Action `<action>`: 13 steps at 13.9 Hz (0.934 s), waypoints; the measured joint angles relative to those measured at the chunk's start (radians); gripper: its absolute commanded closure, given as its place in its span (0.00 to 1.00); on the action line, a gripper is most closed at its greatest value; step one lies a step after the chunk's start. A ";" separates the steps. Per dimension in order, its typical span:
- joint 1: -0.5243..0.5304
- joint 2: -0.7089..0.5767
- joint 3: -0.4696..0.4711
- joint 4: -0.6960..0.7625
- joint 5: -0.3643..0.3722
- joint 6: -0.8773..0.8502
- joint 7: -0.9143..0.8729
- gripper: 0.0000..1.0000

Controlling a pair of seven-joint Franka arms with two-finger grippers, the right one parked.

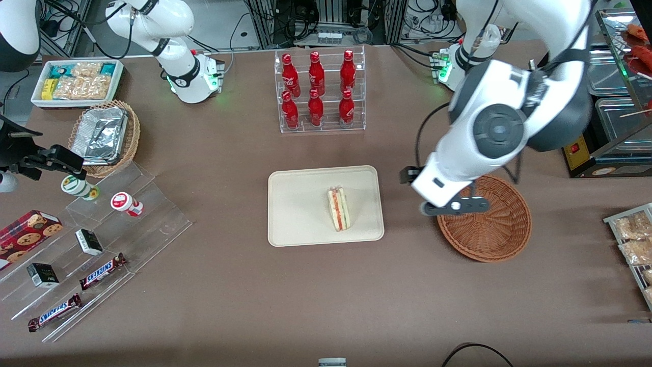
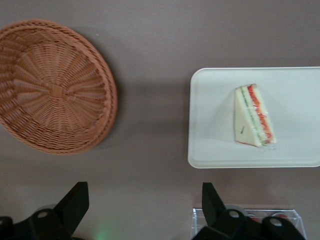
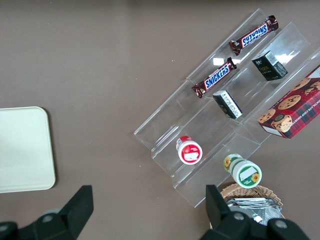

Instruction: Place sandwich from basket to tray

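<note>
The sandwich (image 1: 340,209) (image 2: 254,116), a triangular wedge with red, orange and green layers, lies on the cream tray (image 1: 295,204) (image 2: 215,125) at the table's middle. The reddish-brown woven basket (image 1: 489,229) (image 2: 55,90) sits beside the tray, toward the working arm's end, with nothing in it. My gripper (image 1: 455,206) (image 2: 144,192) hangs high above the basket's rim on the side nearest the tray. It is open, and only bare table shows between its black fingers (image 2: 75,200).
A clear rack of red bottles (image 1: 319,92) stands farther from the front camera than the tray. Toward the parked arm's end are a stepped acrylic display with snack bars (image 1: 91,244), a tan basket with foil containers (image 1: 104,135) and a white snack bin (image 1: 76,81). Snack packets (image 1: 634,239) lie at the working arm's end.
</note>
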 measured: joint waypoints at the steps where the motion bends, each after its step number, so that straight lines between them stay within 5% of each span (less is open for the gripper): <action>1: 0.027 -0.024 0.000 -0.025 0.000 0.000 0.036 0.00; 13: 0.281 -0.237 -0.001 -0.170 0.000 -0.132 0.279 0.00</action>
